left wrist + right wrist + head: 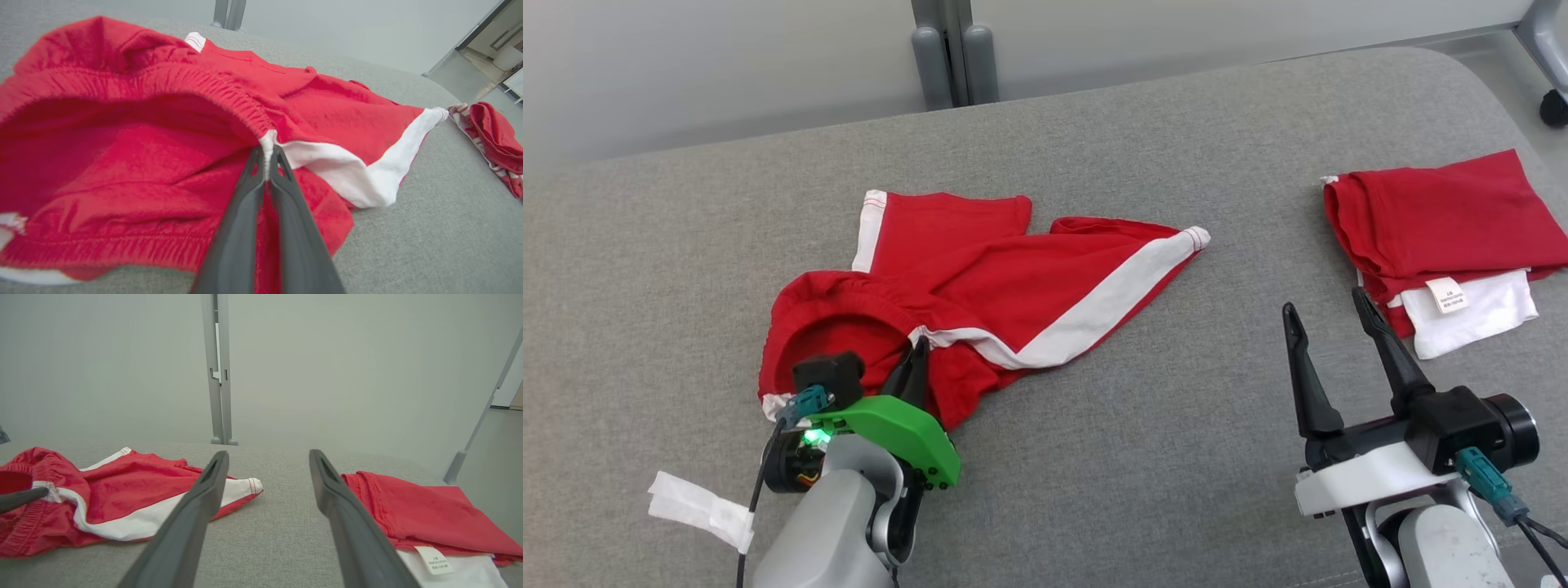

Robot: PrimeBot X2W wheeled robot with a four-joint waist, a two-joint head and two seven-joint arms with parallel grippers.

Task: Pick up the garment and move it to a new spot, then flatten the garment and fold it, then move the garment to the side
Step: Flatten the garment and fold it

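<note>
The garment (pixel 980 286) is a pair of red shorts with white side stripes, lying crumpled on the grey cushioned surface (pixel 1094 457). Its elastic waistband faces me and gapes open. My left gripper (pixel 918 347) is shut on the garment at the waistband, where the white stripe meets the elastic; in the left wrist view the two dark fingers (pixel 282 196) pinch that white seam of the garment (pixel 122 163). My right gripper (pixel 1327 314) hovers open over bare cushion to the right, apart from the garment (pixel 122 498), with nothing between its fingers (pixel 192 514).
A folded red and white garment (pixel 1445 237) with a label lies at the far right, close to the right gripper. A white paper scrap (pixel 698 506) lies at the near left. The cushion's back edge meets a pale wall with a grey post (pixel 952 49).
</note>
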